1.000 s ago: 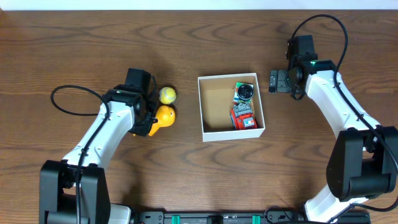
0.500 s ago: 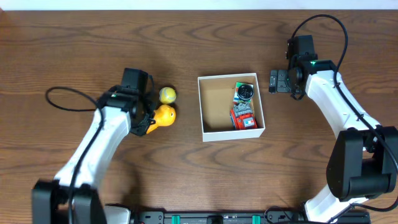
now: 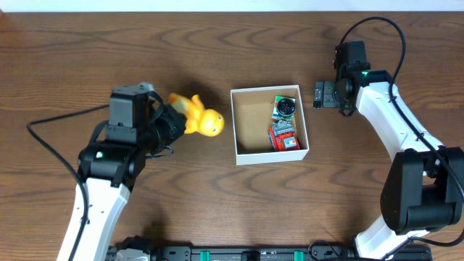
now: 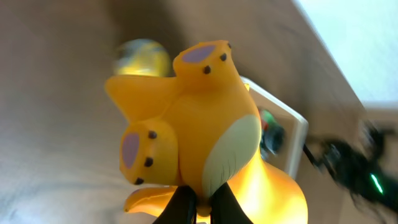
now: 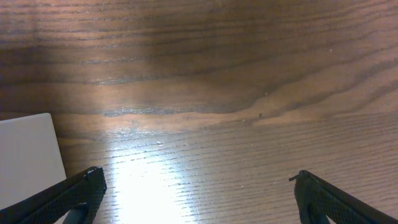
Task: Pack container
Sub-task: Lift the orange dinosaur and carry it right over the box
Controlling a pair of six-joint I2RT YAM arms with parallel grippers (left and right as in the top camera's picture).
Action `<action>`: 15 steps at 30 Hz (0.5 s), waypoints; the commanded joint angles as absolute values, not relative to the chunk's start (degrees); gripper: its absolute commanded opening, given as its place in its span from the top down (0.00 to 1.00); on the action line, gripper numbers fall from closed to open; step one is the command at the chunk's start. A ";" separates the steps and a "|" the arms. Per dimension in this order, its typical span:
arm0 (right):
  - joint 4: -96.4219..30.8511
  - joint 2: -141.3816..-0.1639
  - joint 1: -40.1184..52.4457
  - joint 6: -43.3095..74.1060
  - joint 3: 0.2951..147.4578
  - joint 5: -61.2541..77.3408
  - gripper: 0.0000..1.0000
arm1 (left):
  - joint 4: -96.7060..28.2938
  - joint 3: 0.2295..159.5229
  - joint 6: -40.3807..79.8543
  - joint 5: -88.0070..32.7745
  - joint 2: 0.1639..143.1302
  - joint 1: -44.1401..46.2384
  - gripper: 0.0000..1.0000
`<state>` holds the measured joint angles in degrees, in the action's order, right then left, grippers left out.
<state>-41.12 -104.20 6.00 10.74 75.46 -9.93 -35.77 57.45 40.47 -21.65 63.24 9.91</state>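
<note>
My left gripper [image 4: 202,202] is shut on the lower edge of a yellow-orange duck-like toy [image 4: 199,118], which hangs in the air. Seen from overhead, the toy [image 3: 201,120] sits just left of the container [image 3: 233,123] with the left gripper [image 3: 179,125] to the left of it. The container is a white-walled square box with a brown floor. It holds a round dark toy [image 3: 286,106] and a red one [image 3: 284,136] along its right side. A blurred yellow ball [image 4: 140,56] lies on the table beyond the held toy. My right gripper [image 5: 199,186] is open over bare wood, right of the container.
The right gripper [image 3: 320,94] hovers beside the container's upper right corner. A white corner of the container [image 5: 28,155] shows at the left of the right wrist view. A black cable [image 3: 51,130] loops left of the left arm.
The left arm has lifted the duck-like toy off the table and carried it right, toward the container. The yellow ball no longer shows from overhead. The right arm has not moved.
</note>
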 commanded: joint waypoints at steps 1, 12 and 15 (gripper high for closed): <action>-41.15 -104.49 5.65 11.73 75.42 -10.50 0.01 | -33.26 57.47 26.22 -31.11 61.17 11.92 0.94; -41.15 -104.49 5.65 11.73 75.42 -10.50 0.01 | -24.95 57.47 18.00 -17.32 62.67 28.08 0.94; -41.15 -104.49 5.65 11.73 75.42 -10.50 0.01 | -24.40 57.47 17.15 -11.18 64.64 32.23 0.94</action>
